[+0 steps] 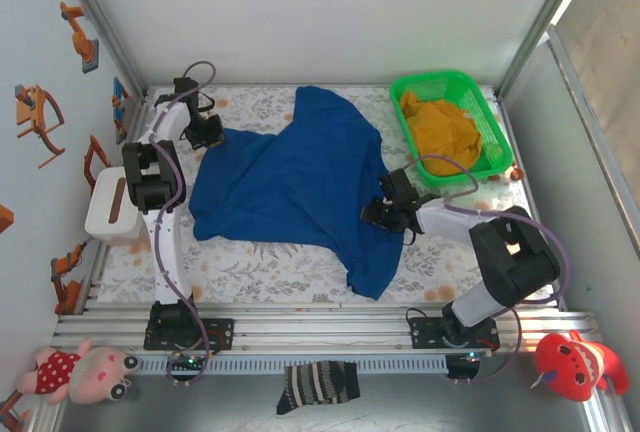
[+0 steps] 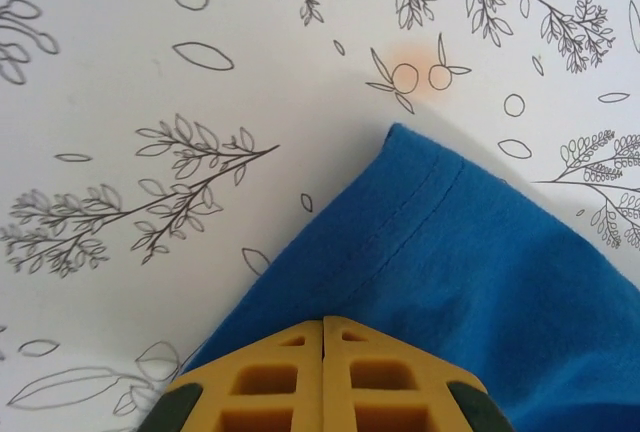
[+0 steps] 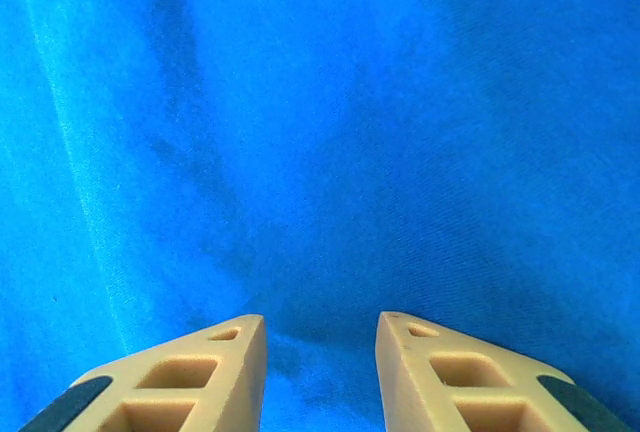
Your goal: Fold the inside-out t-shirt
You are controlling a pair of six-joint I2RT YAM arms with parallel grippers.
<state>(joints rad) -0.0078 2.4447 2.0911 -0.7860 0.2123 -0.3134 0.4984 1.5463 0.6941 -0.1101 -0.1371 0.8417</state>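
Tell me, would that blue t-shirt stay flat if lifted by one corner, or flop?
Probably flop: the blue t-shirt lies in soft creases, so a lifted corner would likely drag the rest hanging below. Its stitched hem looks thin, so it is likely light. Pushed, it would probably bunch up rather than slide whole.

Left arm (image 1: 165, 222) stretched forward, left claw (image 2: 322, 357) pointing down, fingers pressed together. Right arm (image 1: 505, 252) bent inward, right claw (image 3: 320, 337) low, 2 fingers (image 3: 225, 362) parted.
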